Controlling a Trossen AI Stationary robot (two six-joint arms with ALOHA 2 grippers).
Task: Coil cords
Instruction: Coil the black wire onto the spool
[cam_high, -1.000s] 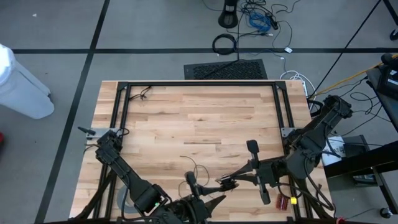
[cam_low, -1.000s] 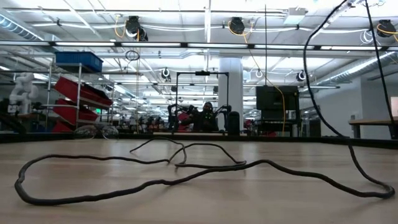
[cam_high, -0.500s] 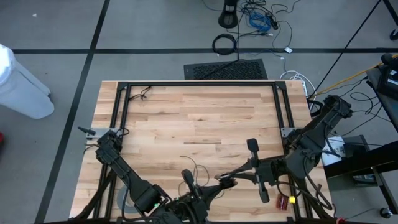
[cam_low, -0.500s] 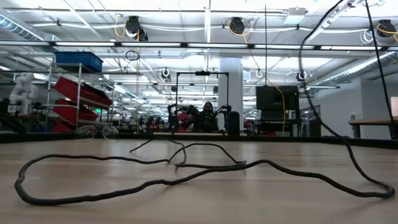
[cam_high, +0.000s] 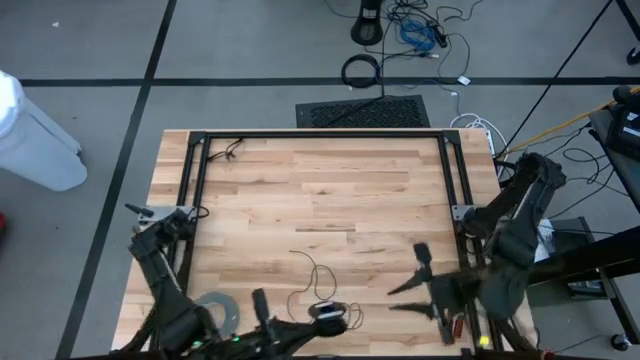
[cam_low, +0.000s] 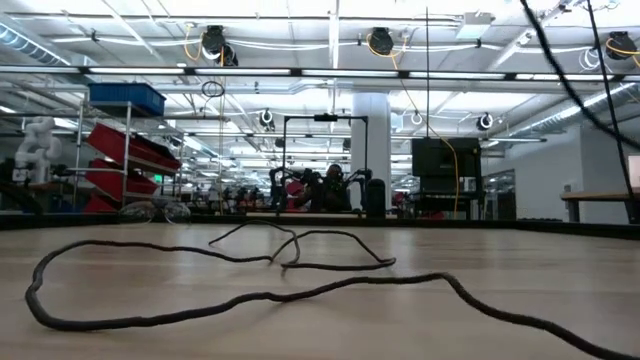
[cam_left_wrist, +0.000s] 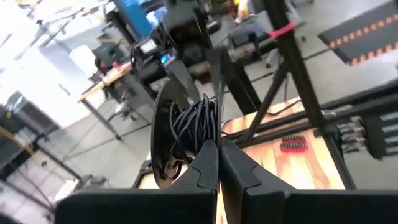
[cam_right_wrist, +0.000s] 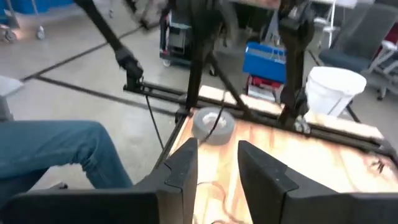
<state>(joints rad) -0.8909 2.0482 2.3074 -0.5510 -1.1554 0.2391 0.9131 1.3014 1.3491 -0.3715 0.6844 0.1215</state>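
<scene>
Robotics lab: shelving (cam_low: 120, 150), ceiling lights (cam_low: 380, 42).

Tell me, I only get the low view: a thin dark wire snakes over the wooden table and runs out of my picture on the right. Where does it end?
Observer: The high view shows the thin dark wire leading to a small round black disc, which is held by the left gripper near the table edge on the arms' side.
Operator: Is any wire already on that disc?
Observer: Yes. The left wrist view shows several turns wound round it.
Operator: And the other arm?
Observer: The right gripper is open and empty, off to the disc's right in the high view.
</scene>
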